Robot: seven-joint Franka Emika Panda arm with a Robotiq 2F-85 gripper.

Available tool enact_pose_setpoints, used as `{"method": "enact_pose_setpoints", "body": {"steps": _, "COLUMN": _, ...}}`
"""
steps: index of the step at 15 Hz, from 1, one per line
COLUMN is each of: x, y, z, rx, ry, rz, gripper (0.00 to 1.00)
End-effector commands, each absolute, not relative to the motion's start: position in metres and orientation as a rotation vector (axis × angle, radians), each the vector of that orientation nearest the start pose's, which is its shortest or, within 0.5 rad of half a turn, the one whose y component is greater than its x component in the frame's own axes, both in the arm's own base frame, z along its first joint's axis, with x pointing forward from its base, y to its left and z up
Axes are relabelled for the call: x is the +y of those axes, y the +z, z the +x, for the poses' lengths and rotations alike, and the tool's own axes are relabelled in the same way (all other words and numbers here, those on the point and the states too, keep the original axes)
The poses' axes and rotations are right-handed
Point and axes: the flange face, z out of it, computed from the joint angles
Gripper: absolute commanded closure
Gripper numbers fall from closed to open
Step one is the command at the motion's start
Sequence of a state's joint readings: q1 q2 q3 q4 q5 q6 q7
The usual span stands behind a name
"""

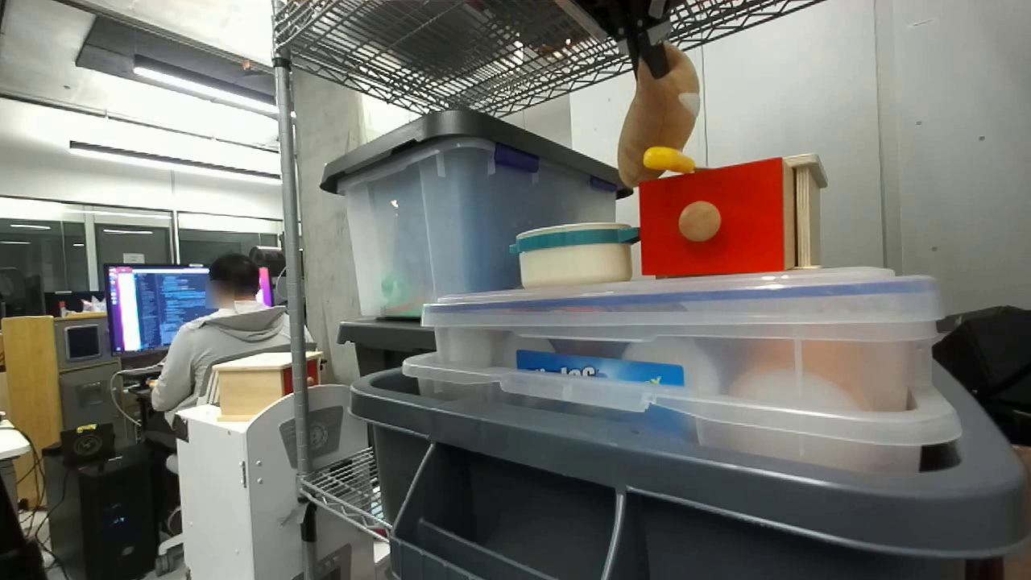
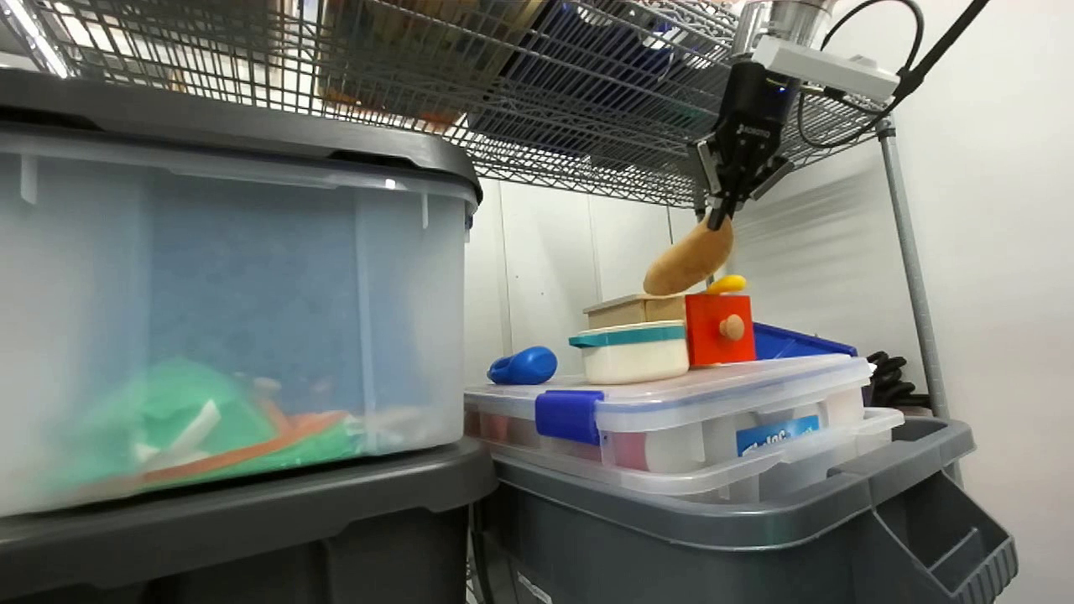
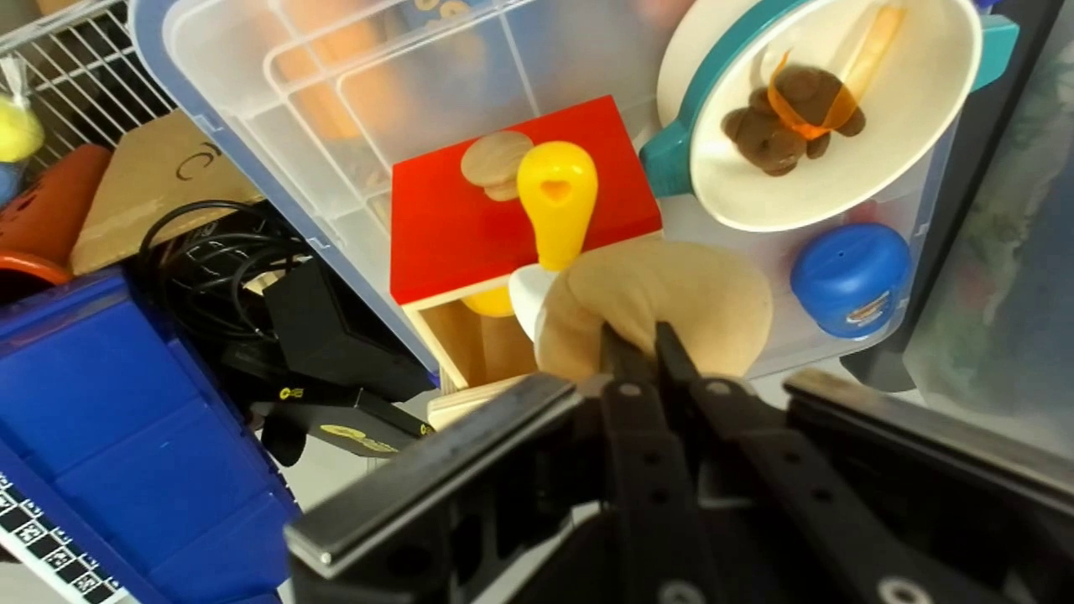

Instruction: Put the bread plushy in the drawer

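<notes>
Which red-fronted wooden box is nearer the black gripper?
The red-fronted wooden drawer below the gripper, on the low clear plastic bin; the other box stands on the white cabinet farther back.

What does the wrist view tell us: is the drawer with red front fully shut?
No, the drawer stands pulled out, and part of its wooden inside shows past the bread plushy.

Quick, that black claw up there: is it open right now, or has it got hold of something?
Gripper: closed, pinching the tan bread plushy by its upper end.
</notes>
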State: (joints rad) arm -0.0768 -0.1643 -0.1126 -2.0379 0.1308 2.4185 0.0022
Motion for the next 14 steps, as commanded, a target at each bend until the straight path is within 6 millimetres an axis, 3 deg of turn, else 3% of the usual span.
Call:
{"method": "enact_pose_setpoints", "body": {"steps": 1, "x": -0.113, "y": 0.586, "z": 0.539, "rx": 0.403, "ry": -0.865, "rz": -2.9, "gripper": 0.99}}
{"method": "enact_pose_setpoints", "body": {"steps": 3, "x": -0.116, "y": 0.588, "z": 0.54, "rx": 0.411, "ry": -0.877, "rz": -2.899, "gripper": 0.99}}
{"method": "enact_pose_setpoints", "body": {"steps": 4, "x": -0.122, "y": 0.602, "z": 0.526, "rx": 0.415, "ry": -0.882, "rz": -2.899, "gripper": 0.99}}
{"method": "enact_pose_setpoints", "body": {"steps": 9, "x": -0.143, "y": 0.618, "z": 0.516, "rx": 0.466, "ry": -0.927, "rz": -2.884, "gripper": 0.99}}
{"method": "enact_pose_setpoints", "body": {"steps": 14, "x": -0.152, "y": 0.62, "z": 0.513, "rx": 0.495, "ry": -0.939, "rz": -2.881, "gripper": 0.99}}
